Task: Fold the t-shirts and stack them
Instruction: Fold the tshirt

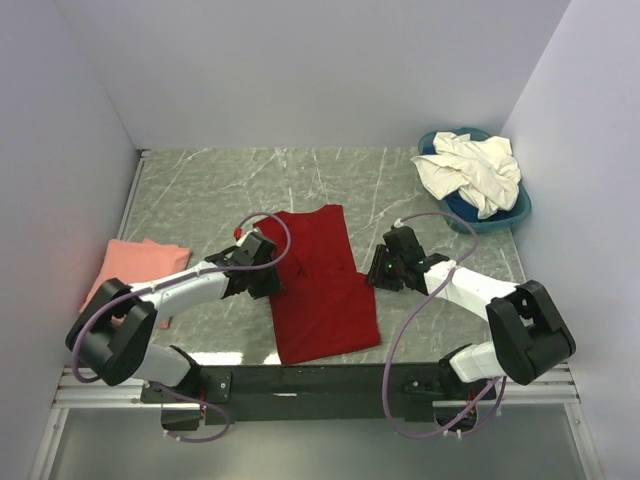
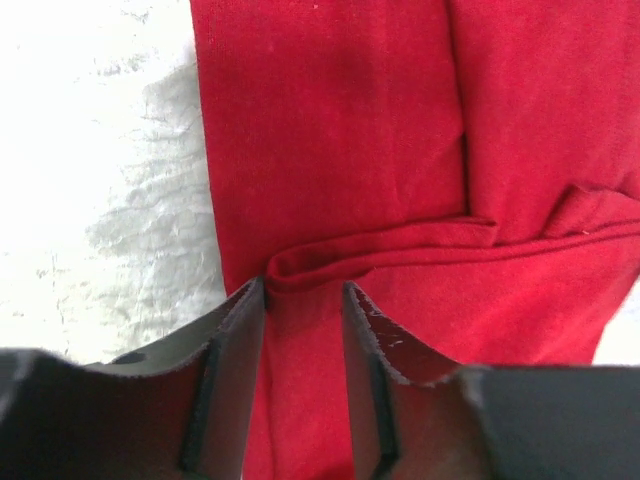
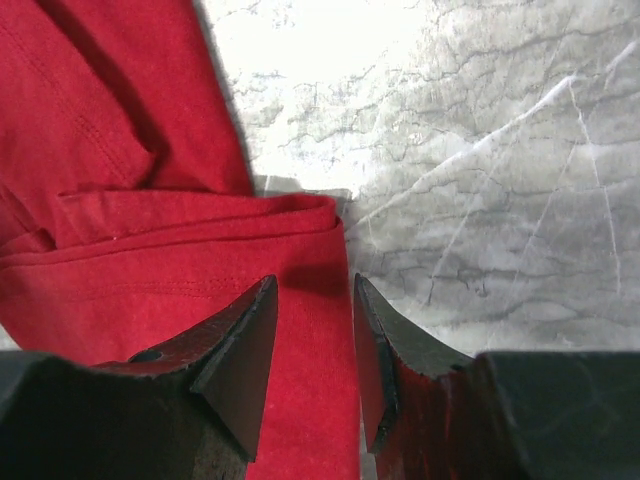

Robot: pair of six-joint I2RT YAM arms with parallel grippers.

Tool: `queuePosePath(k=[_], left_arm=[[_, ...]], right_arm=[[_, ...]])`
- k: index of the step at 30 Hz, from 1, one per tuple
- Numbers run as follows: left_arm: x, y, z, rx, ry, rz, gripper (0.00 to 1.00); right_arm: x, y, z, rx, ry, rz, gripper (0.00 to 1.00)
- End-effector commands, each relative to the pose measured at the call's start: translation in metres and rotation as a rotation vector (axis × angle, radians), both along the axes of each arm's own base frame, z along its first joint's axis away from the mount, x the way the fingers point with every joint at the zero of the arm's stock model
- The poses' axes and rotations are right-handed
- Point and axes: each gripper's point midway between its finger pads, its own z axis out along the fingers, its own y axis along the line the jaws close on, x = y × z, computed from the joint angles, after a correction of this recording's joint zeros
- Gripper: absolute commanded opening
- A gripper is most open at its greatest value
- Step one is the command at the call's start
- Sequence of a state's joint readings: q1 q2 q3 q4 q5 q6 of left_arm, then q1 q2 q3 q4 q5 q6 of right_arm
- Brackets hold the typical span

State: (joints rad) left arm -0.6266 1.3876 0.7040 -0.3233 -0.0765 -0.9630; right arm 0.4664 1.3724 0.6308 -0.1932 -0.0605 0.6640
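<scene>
left tool [image 2: 303,290]: fingers apart, narrow gap, down over the left edge of the deep red t-shirt [image 1: 320,290], right at a folded ridge. Red cloth shows in the gap. right tool [image 3: 315,282]: similar narrow gap, straddling the shirt's right edge at a folded corner. Shirt lies mid-tabletop [image 1: 210,190], partly folded, between the two arms. salmon-pink t-shirt [image 1: 135,265] folded by the left wall. cream-white t-shirts [image 1: 470,170] heaped in the blue basin [image 1: 515,215], far right corner.
</scene>
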Motion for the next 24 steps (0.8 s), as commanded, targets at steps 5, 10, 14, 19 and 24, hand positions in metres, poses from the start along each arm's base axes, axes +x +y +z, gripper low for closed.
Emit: queuePosePath(k=[5,10,14,19,24], left_arm=[[0.013,-0.01,0.001,-0.019,-0.028,-0.03,0.27],[0.016,-0.012,0.005,-0.02,-0.032,-0.041,0.1],[0.015,-0.013,0.006,-0.023,-0.034,-0.046,0.03],[0.015,-0.013,0.006,-0.025,-0.032,-0.051,0.01],[0.016,-0.013,0.013,-0.037,-0.045,-0.048,0.01]], right_arm=[[0.028,0.003,0.021,-0.013,-0.09,-0.004,0.44],[0.031,0.001,0.022,-0.032,-0.096,-0.006,0.43],[0.041,0.012,0.043,-0.059,-0.167,0.028,0.43],[0.04,0.046,0.053,-0.104,-0.186,0.106,0.42],[0.047,0.075,0.057,-0.145,-0.19,0.142,0.39]])
